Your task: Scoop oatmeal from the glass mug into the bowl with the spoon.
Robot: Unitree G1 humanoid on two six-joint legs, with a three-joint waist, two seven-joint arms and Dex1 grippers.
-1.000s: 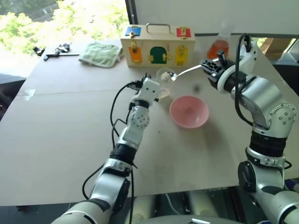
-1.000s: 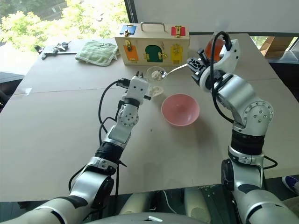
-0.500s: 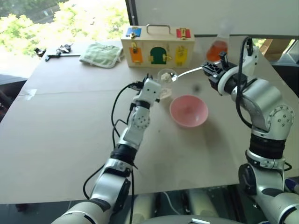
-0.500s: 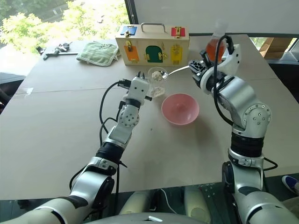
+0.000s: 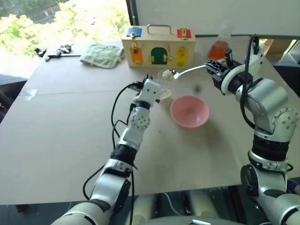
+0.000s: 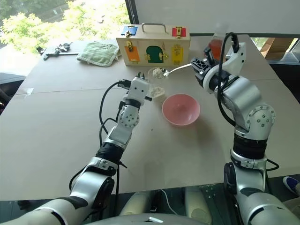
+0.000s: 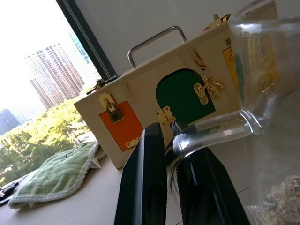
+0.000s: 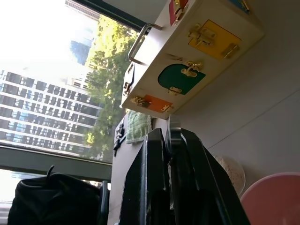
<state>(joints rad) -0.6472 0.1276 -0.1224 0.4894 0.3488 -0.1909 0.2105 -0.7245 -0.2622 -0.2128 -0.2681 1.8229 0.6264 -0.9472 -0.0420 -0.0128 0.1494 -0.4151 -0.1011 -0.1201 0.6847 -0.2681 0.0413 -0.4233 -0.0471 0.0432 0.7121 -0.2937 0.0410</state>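
Since a second ago, the slim shiny silver metal spoon (image 6: 178,69) has barely moved over the mug, its small oval bowl at the rim; nothing else on the tabletop (image 5: 61,126) has shifted.

Nearest to me lies the round, shallow pale pink bowl (image 5: 189,111), standing on the tabletop between my two arms. Just beyond it and to my left, my left hand (image 5: 156,88) is clamped on the side handle of the small clear glass mug (image 6: 157,75), which it holds raised off the tabletop. Pale cream-white, grainy oatmeal (image 6: 159,73) shows at the mug's mouth by the spoon's bowl, and more shows through the glass in the left wrist view.

My right hand (image 6: 198,66) is pinched tight on the end of the spoon's long handle, reaching in from my right.

Farther back stands a pale wooden latch box with coloured doors and a metal handle (image 5: 158,46), with a folded green cloth (image 5: 101,54) to its left and a conical glass flask of orange liquid (image 5: 219,46) to its right.
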